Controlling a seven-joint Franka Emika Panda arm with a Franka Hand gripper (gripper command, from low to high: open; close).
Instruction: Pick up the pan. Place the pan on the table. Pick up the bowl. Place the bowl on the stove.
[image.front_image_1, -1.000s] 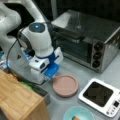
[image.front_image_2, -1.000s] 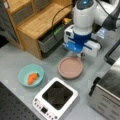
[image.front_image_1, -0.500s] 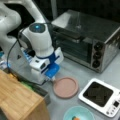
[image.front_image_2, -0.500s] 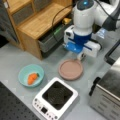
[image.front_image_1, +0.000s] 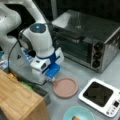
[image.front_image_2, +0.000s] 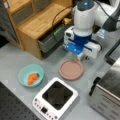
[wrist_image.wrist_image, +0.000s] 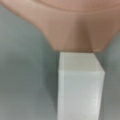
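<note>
- The arm bends low; its end effector (image.front_image_2: 83, 57) hangs over the pan (image.front_image_2: 71, 69) handle (wrist_image.wrist_image: 80, 87) on the desk (image.front_image_2: 15, 60).
- Whether it's clenched, I cannot tell.
- No readable writing.

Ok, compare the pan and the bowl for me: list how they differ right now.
The pan is dusty pink and shallow; the bowl is teal and deeper.
The pan is empty, while the bowl holds an orange food piece.
The pan has a short white handle; the bowl has none.
The gripper is right at the pan's handle end, well away from the bowl.
Both are round and sit on the grey table, not on the stove.
</note>
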